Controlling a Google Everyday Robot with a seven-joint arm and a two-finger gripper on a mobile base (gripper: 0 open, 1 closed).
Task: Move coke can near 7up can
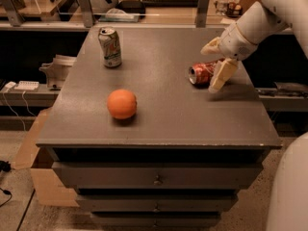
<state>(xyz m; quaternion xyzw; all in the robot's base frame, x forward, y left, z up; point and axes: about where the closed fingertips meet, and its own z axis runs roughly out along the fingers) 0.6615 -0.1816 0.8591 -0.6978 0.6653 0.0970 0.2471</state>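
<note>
7up can: lettering seemingly illegible

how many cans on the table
2: a pale green-white aluminium 7up can upright at back left; a red aluminium coke can lying at right, between the gripper's open fingers.

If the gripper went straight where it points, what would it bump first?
The gripper, open, points down over the lying coke can: likely that can first, or the tabletop beside it; depth unclear.

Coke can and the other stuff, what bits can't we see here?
Camera view:
1. Coke can: its right end is hidden behind the hand, which is open at the right side of the table.
2. 7up can: its back faces away.
3. Robot arm: cut off by the right edge.
</note>
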